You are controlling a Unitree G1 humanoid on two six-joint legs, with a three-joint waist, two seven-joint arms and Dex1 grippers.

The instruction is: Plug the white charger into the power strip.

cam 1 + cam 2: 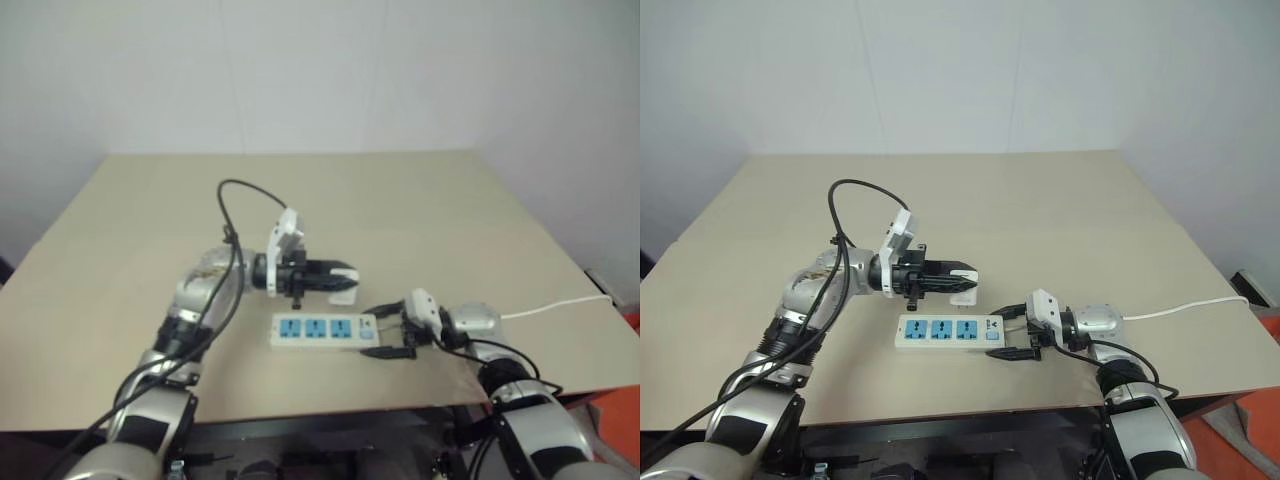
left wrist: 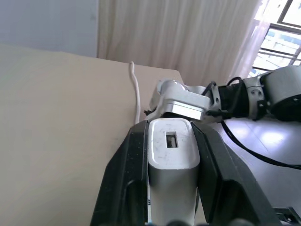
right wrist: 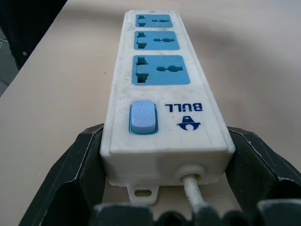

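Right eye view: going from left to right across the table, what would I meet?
Left gripper holding the white charger → power strip → right gripper, fingers astride the strip's switch end → thin white cord trailing off the table's right edge.

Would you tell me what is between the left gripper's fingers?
The white charger sits clamped between the left gripper's black fingers, its slotted end face showing. Its lower body sticks out below the fingers.

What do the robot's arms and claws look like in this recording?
Both arms are silver-grey metal with black joint sections and loose black cables looping along them. A white housing sits at each wrist. The left claw and right claw each have two black, wedge-shaped fingers. No markings are legible.
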